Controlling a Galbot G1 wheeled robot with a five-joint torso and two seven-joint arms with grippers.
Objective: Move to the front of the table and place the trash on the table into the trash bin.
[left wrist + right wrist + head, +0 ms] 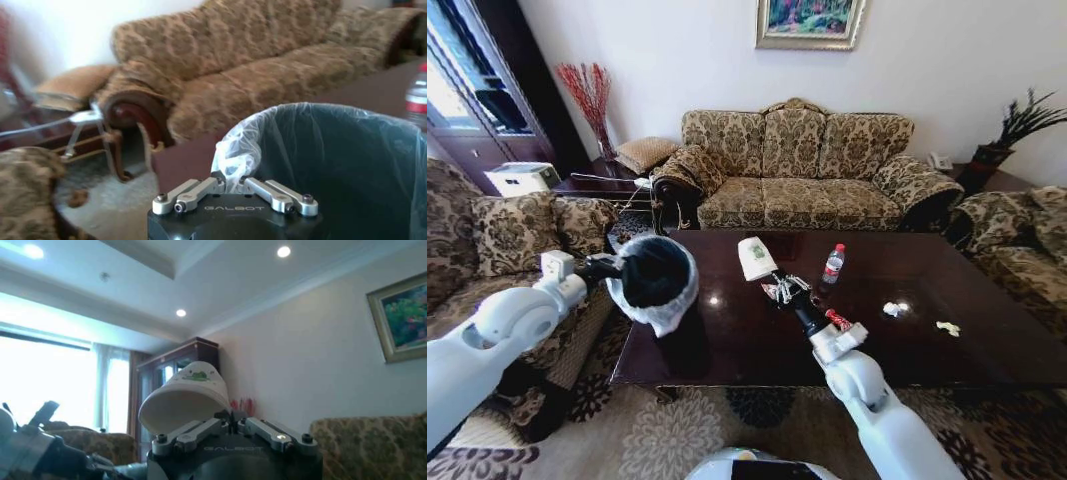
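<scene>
While the left claw point(233, 192) grips the trash bin point(658, 278) by its bag-lined rim at the worktop point(727, 340) edge, the right claw point(779, 288) holds a white paper cup point(755, 257) aloft. Next: carry it over the bin's mouth and release.

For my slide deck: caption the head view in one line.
Left gripper holds the lined trash bin beside the table while right gripper lifts a paper cup.
</scene>
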